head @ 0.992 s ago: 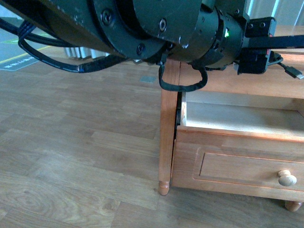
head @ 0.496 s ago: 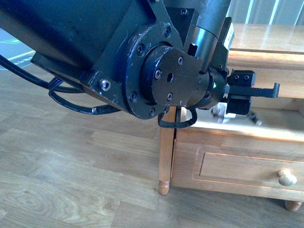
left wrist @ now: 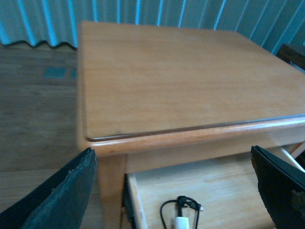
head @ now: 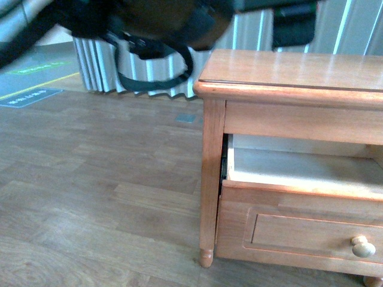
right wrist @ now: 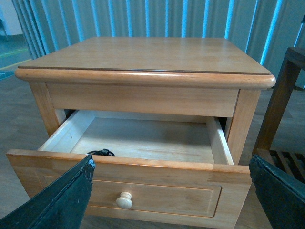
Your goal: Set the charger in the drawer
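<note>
Left wrist view: my left gripper [left wrist: 172, 151] hangs above and in front of the cabinet [left wrist: 181, 81], looking down across its top. Both dark fingers [left wrist: 62, 200] are spread wide with nothing between them. Below the top's edge the drawer [left wrist: 224, 183] is pulled out. On its pale floor lies the charger [left wrist: 181, 223], a white block cut off at the frame edge. Its black cable [left wrist: 177, 206] lies in a loose loop touching it.

Right wrist view: my right gripper [right wrist: 171, 161] faces the cabinet front, fingers likewise wide apart and empty. The drawer is open far enough to show most of its floor. Only a bit of cable shows, peeking over the front panel's lip, so the charger sits close behind that panel. The knob [right wrist: 125, 200] is untouched.

Front view: the left arm [head: 149, 24] is a blur along the top edge, well clear of the cabinet. The drawer interior shows pale, and the charger is hidden from here.

Judgement: the jaws are apart because there is nothing left to carry. The charger rests by its own weight inside, so the placing looks done. The drawer stands open, as it had to for access from above. The right gripper looks well placed to push it shut if that is wanted.
</note>
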Controlling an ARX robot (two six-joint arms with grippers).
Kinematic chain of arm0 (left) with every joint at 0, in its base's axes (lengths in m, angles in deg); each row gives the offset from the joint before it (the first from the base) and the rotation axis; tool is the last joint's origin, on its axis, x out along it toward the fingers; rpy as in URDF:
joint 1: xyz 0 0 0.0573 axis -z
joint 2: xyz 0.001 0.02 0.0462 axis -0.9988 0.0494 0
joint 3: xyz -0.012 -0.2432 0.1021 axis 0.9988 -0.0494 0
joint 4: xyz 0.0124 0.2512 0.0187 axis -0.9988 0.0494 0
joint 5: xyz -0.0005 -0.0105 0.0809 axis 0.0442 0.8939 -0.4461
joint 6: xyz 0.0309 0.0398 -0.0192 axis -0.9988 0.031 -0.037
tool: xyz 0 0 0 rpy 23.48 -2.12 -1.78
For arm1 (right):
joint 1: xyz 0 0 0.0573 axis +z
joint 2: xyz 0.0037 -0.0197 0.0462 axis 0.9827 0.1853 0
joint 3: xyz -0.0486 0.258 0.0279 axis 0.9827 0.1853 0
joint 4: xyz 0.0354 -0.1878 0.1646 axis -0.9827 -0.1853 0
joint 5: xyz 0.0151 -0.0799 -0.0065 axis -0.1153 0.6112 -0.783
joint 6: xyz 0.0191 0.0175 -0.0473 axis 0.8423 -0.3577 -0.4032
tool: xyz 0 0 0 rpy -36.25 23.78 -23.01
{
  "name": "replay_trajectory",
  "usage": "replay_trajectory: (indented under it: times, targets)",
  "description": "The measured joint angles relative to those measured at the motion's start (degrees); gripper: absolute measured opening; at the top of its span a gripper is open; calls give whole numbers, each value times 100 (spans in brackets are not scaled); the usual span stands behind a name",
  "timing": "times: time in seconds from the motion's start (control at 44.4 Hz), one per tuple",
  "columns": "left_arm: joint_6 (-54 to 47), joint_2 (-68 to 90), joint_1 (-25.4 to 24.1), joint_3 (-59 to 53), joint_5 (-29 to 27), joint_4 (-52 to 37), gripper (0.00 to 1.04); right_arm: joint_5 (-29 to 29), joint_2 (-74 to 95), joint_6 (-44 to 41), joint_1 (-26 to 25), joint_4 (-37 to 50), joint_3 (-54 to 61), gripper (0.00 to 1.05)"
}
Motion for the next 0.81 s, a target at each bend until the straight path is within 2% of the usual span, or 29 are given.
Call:
replay_trajectory:
  times: [0.203, 0.428, 0.541, 0.721, 0.811]
  targets:
    - [-37, -2085, -393, -1539, -470, 291, 99, 0, 0, -2, 0, 0, 0, 96]
    - [566, -4656, -1113, -3073, -686, 1596, 99, 0, 0, -2, 0, 0, 0, 96]
    - [702, -5582, -1296, -3589, -1123, 2138, 99, 0, 0, -2, 0, 0, 0, 96]
    - [785, -5842, -1331, -3685, -1139, 2184, 98, 2, -2, -2, 0, 0, 0, 96]
    - [166, -5980, -1508, -4013, -706, 1578, 86, 13, -2, -2, 0, 0, 0, 96]
